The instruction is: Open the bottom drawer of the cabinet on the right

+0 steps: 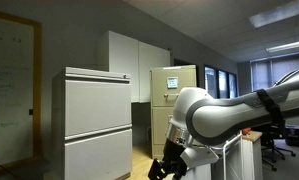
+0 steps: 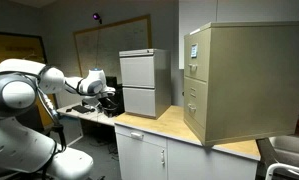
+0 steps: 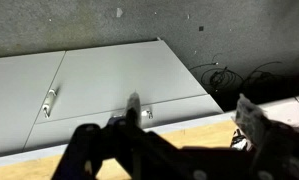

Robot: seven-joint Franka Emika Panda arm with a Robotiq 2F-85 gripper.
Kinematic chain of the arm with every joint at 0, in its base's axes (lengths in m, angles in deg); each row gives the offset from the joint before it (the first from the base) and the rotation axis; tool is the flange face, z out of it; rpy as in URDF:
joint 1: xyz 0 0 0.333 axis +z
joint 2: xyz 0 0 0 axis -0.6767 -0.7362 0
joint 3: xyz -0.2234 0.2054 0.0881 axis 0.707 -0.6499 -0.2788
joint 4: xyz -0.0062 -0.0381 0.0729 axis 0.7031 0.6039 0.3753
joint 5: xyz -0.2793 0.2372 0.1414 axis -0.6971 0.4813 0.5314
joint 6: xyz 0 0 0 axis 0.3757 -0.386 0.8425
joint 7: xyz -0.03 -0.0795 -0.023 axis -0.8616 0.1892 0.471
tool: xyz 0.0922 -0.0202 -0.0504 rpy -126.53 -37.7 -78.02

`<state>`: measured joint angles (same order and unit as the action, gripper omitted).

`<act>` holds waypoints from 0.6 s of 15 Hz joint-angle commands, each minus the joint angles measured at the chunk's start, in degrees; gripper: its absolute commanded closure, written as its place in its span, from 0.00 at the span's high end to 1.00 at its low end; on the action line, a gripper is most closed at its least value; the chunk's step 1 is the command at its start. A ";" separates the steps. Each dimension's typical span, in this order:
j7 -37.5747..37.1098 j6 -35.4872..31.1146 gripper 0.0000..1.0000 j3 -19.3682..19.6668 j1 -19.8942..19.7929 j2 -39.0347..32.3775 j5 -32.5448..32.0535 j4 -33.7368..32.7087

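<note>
Grey office walls and a framed whiteboard (image 2: 111, 40) stand behind a long pale wooden countertop (image 2: 164, 126) on white base cupboards (image 2: 149, 158). At the left of an exterior view, the white jointed robot arm (image 2: 29, 85) stretches out to its black gripper (image 2: 110, 99), which hangs just left of the wide pale grey two-drawer cabinet (image 2: 144, 80). The claw is spread wide open, its two fingers well apart. Through the wrist view, grey cupboard fronts with two small metal handles share the frame with the floor and the wooden countertop. Further right, well apart from the gripper, stands the narrow tan-beige metal filing cabinet (image 2: 244, 80), with a white paper (image 1: 172, 83) on its upper drawer. The bottom drawer (image 2: 195, 108), its lower squarish tan front, sits flush and closed, untouched.
</note>
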<state>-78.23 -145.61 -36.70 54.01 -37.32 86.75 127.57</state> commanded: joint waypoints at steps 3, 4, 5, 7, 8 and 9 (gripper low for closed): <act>-0.06 0.11 1.00 0.09 0.07 0.06 -0.11 -0.35; -0.06 0.10 1.00 0.09 0.07 0.06 -0.11 -0.36; -0.06 0.09 1.00 0.09 0.07 0.06 -0.11 -0.36; -0.06 0.08 1.00 0.10 0.07 0.06 -0.11 -0.36; -0.06 0.08 1.00 0.09 0.07 0.06 -0.11 -0.36; -0.22 -0.91 1.00 0.43 -0.10 -0.01 0.44 -0.10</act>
<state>-78.22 -145.71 -36.70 54.02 -37.24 86.75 127.40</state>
